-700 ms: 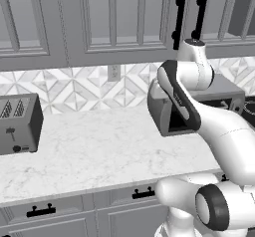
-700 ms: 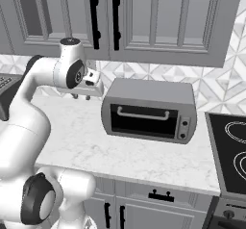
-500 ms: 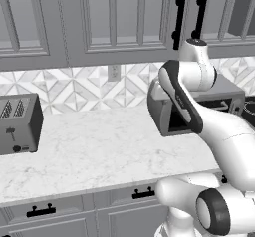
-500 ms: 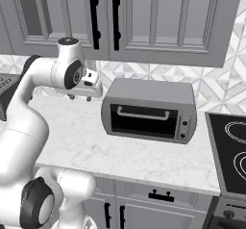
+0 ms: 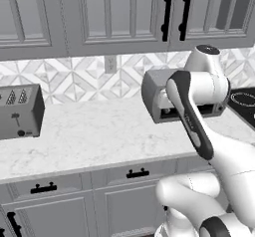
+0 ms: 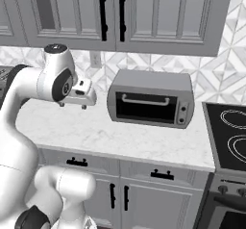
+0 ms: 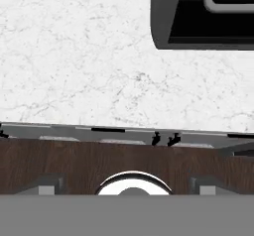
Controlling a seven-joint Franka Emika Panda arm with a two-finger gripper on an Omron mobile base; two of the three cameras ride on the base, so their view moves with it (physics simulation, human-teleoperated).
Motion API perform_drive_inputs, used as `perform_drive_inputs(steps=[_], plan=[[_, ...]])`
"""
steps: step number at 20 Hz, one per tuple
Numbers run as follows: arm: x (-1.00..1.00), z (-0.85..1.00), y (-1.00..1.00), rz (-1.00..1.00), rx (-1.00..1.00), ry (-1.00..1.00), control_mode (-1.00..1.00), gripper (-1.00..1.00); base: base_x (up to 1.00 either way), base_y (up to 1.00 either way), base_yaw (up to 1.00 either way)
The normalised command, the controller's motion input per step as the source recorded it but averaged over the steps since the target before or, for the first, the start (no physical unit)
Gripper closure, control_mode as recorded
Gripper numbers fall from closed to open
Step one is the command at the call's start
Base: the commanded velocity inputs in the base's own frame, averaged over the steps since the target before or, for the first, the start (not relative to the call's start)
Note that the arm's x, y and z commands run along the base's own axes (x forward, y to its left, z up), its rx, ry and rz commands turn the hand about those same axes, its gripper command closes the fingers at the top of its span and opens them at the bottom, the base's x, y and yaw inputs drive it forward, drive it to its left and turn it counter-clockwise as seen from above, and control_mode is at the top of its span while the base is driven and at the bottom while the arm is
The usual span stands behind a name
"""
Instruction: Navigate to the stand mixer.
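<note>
The stand mixer's place cannot be told from these pictures. The toaster (image 5: 20, 110) sits at mid-left, the toaster oven (image 6: 151, 98) at center on the tabletop (image 6: 144, 141). The tool (image 6: 72, 105) is spread. Best to drive along the tabletop with the arm tucked until a mixer appears.

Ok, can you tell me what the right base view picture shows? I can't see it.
A wide grey toaster oven sits on a white marble counter under grey cabinets. The robot's white arm reaches in from the left, and a black stovetop lies at the right.
</note>
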Motion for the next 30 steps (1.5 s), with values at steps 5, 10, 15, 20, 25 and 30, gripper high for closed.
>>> perform_drive_inputs(steps=[5,10,15,20,25,30], plan=[[0.00,0.00,0.00,0.00,0.00,0.00,1.00,-1.00,-0.44,0.00,-0.27],[0.00,0.00,0.00,0.00,0.00,0.00,1.00,-1.00,-0.03,-0.06,-0.68],[0.00,0.00,0.00,0.00,0.00,0.00,1.00,-1.00,0.00,-0.06,-0.95],[0.00,0.00,0.00,0.00,0.00,0.00,1.00,-1.00,0.00,-0.12,-0.94],[0.00,0.00,0.00,0.00,0.00,0.00,1.00,-1.00,0.04,-0.02,-0.73],[0.00,0.00,0.00,0.00,0.00,0.00,1.00,-1.00,0.05,-0.09,-0.35]])
